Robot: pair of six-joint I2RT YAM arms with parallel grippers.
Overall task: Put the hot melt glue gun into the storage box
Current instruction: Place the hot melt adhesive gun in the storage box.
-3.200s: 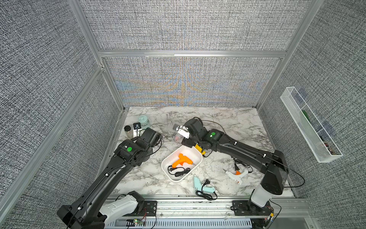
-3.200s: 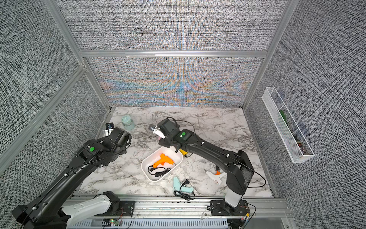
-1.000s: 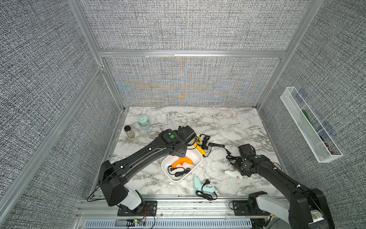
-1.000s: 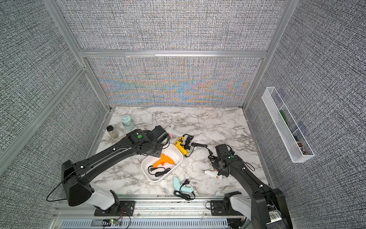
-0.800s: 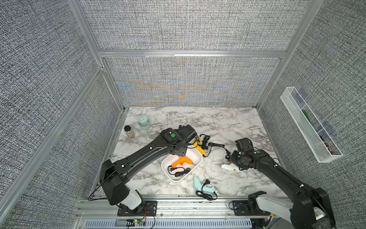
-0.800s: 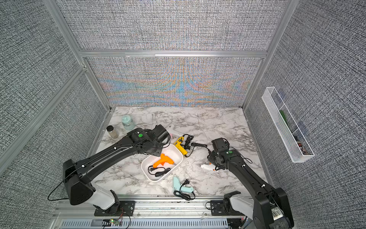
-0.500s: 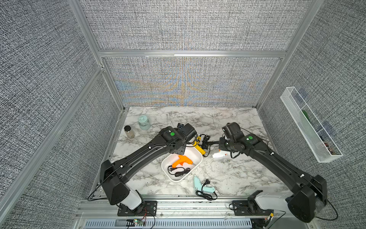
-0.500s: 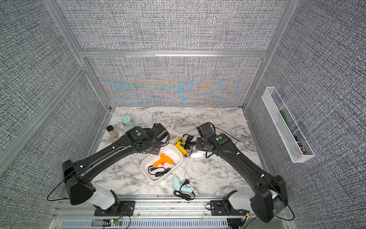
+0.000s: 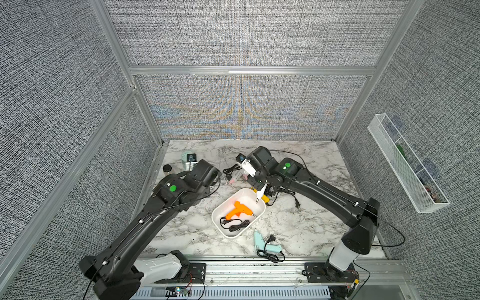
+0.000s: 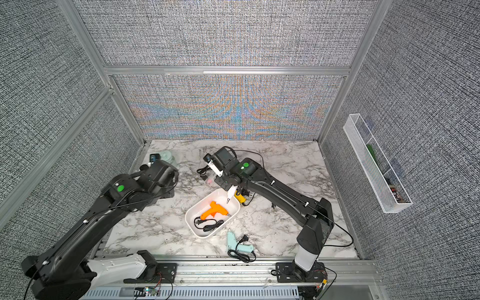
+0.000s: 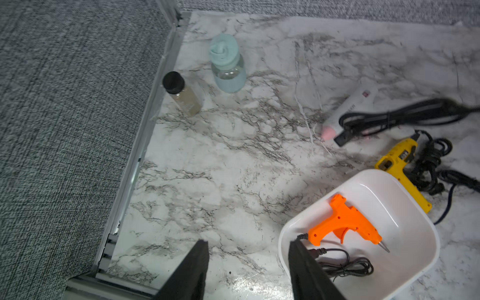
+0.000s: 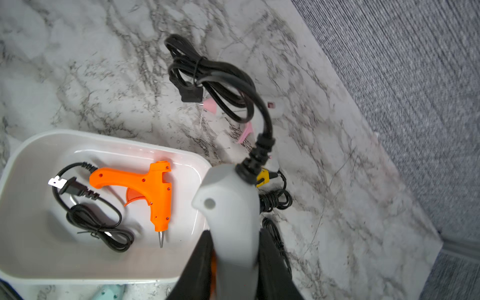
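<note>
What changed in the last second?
The right tool, shut on the white glue gun, carried it from the front right of the table to above the storage box. The left tool, open, drew back leftward. Orange glue gun, yellow glue gun and teal glue gun stayed put.

Black shells on left arm point(image 9: 145, 220), right arm point(image 9: 324, 192); green round marker point(image 9: 172, 188) each; white base links point(image 9: 155, 265); thin black cables point(image 9: 285, 152); left gripper point(image 11: 248, 244) black.

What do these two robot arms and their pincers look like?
Both the left arm and right arm are chunky black tubes, each with a round green dot on one joint and a white shell at the base. Thin black cables run along them. The left gripper and right gripper each end in two flat, black, tapering fingers.
</note>
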